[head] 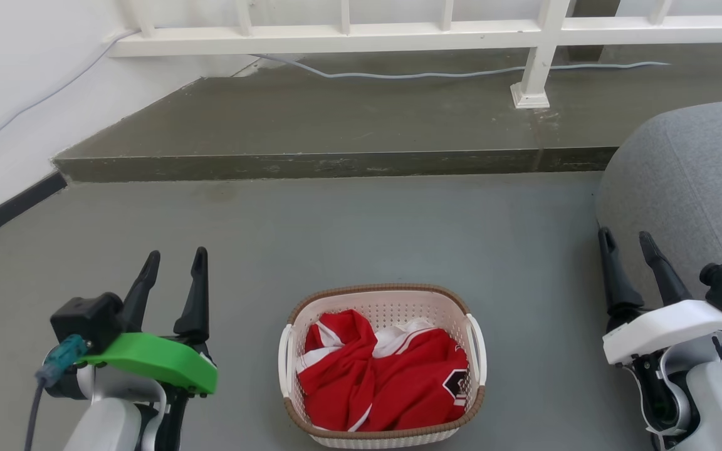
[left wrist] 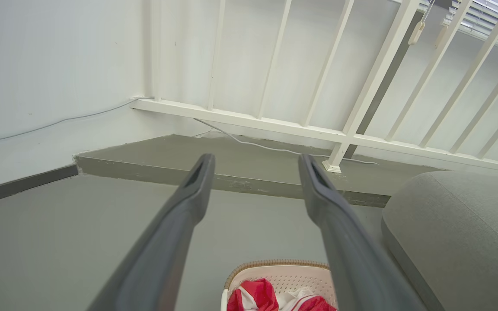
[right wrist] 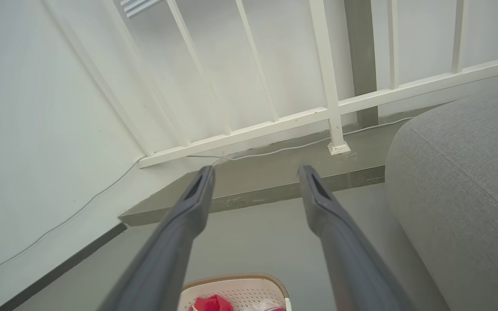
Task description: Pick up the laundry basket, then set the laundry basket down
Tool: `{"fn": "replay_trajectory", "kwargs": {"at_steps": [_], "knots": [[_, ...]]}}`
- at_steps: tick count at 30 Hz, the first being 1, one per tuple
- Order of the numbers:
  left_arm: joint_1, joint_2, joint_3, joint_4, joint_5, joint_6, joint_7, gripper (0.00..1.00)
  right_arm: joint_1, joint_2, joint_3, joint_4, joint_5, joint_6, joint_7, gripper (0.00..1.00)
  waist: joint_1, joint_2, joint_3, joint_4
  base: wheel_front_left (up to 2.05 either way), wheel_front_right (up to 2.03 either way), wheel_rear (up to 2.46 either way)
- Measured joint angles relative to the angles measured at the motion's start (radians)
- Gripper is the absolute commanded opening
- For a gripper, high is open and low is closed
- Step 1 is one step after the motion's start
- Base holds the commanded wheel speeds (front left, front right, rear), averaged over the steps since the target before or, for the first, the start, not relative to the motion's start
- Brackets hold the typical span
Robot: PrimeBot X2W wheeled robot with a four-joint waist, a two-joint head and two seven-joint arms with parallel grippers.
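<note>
Both jaws stand open and empty. The left gripper (head: 177,254), on a green-capped wrist, holds its two dark fingers spread with only floor (head: 398,225) between them, and the right gripper (head: 624,235), on a white-capped wrist, is spread the same way. Both hang above the floor with fingers pointing toward the step (head: 336,125), touching nothing. Between them, well apart from each, the basket (head: 373,289) stands upright on the floor with red-and-white clothing (head: 392,376) bunched inside, below its brown rim. Its two white handles face the grippers, one to each side. It sits out on the open floor, well back from the floor's far edge at the step and from the left edge along the wall (head: 10,75). A grey cushion (head: 693,169) bulges just beyond the right gripper. On the step stands a white railing (head: 348,37), with a pale cable (head: 411,75) lying along its foot.
</note>
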Motion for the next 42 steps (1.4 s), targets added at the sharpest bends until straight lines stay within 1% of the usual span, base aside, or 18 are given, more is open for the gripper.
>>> {"fn": "replay_trajectory", "kwargs": {"at_steps": [4, 9, 12, 22, 25, 42], "knots": [[-0.002, 0.0, -0.018, 0.011, 0.049, 0.013, -0.019, 1.0, 0.0, -0.004, 0.016, -0.002, -0.061, -0.009, -0.016, 1.0, -0.0001, 0.0, 0.0, 0.001, 0.0, 0.0, 0.0], [-0.002, -0.006, -0.022, 0.025, 0.084, 0.031, -0.037, 1.0, 0.0, -0.005, 0.026, -0.003, -0.125, -0.018, -0.034, 1.0, 0.0, 0.0, -0.001, 0.001, 0.0, 0.0, 0.0], [-0.002, -0.011, -0.029, 0.035, 0.11, 0.035, -0.039, 1.0, 0.0, -0.004, 0.029, -0.003, -0.153, -0.026, -0.043, 1.0, -0.0001, 0.0, -0.001, 0.001, 0.0, 0.0, 0.0], [-0.002, -0.017, -0.054, 0.05, 0.202, 0.062, -0.057, 1.0, 0.0, -0.001, 0.045, -0.001, -0.258, -0.028, -0.076, 1.0, 0.0, 0.0, 0.003, 0.002, 0.0, 0.0, 0.0], [-0.002, -0.019, -0.056, 0.059, 0.232, 0.07, -0.06, 1.0, 0.0, 0.002, 0.048, 0.004, -0.289, -0.036, -0.085, 1.0, 0.0, 0.0, 0.003, 0.001, 0.0, 0.0, 0.0], [-0.003, -0.036, -0.05, 0.087, 0.221, 0.071, -0.059, 1.0, 0.001, 0.016, 0.027, 0.03, -0.291, -0.033, -0.087, 1.0, -0.0001, 0.0, -0.005, -0.002, 0.0, 0.0, 0.0]]}}
